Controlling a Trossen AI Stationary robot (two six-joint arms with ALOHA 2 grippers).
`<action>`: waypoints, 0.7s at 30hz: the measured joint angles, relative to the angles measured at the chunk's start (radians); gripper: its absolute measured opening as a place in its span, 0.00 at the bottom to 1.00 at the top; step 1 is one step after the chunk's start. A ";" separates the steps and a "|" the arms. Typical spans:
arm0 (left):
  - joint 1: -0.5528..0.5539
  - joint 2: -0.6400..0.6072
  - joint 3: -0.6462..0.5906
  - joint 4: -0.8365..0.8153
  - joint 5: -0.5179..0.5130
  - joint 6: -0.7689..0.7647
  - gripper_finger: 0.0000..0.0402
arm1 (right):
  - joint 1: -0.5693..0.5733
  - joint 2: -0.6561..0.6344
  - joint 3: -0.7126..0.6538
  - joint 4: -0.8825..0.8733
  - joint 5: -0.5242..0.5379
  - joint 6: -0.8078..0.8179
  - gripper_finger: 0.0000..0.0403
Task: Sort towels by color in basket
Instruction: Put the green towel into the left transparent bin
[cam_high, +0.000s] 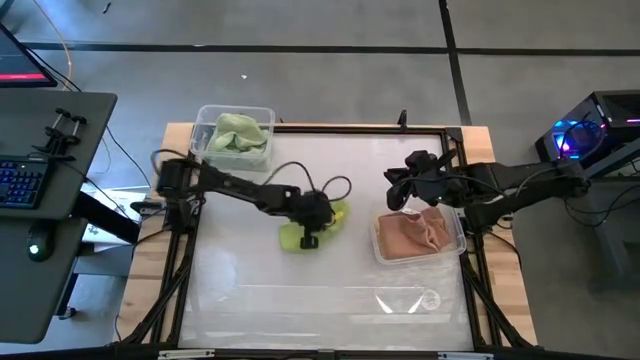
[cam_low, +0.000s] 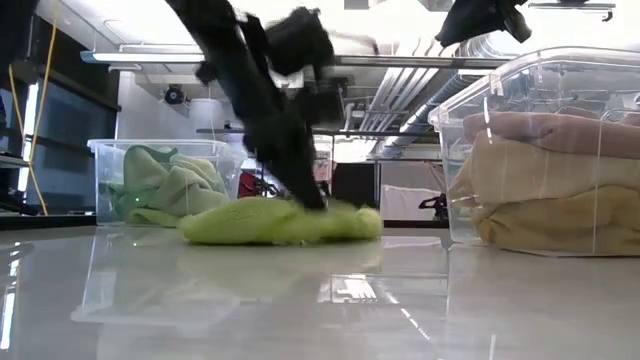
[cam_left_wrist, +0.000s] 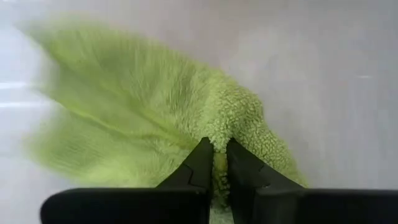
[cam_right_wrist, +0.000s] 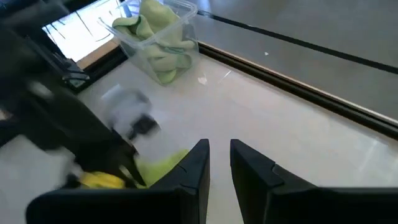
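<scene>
A lime green towel (cam_high: 300, 236) lies crumpled on the table's middle, also seen in the low view (cam_low: 250, 224). My left gripper (cam_high: 316, 217) is down on it and shut on it (cam_left_wrist: 219, 155). My right gripper (cam_high: 396, 190) hangs in the air over the far left corner of the right clear bin (cam_high: 450, 236); its fingers (cam_right_wrist: 219, 158) stand a narrow gap apart and hold nothing. That bin holds salmon pink and peach towels (cam_high: 415, 234). The left clear bin (cam_high: 262, 118) at the far left holds pale green towels (cam_high: 238, 131). My left gripper pinches a raised ridge of the lime towel (cam_left_wrist: 219, 134) between its two fingers, coming from above and slanting down. How many layers are in the ridge I cannot tell. The rest of the towel lies spread on the table (cam_low: 230, 226).
Cables (cam_high: 320, 180) loop over the left arm. Bare tabletop lies between the two bins and along the near side. A desk with a keyboard (cam_high: 22, 185) stands left of the table.
</scene>
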 joint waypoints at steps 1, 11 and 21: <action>-0.006 -0.040 0.000 -0.020 -0.043 0.019 0.03 | -0.004 0.003 0.000 -0.001 0.000 -0.009 0.15; -0.051 -0.528 0.006 -0.279 -0.674 0.046 0.01 | -0.069 0.067 0.000 0.002 -0.001 -0.050 0.15; 0.239 -0.907 0.007 -0.583 -0.966 -0.080 0.01 | -0.125 0.128 0.000 0.069 -0.074 -0.086 0.15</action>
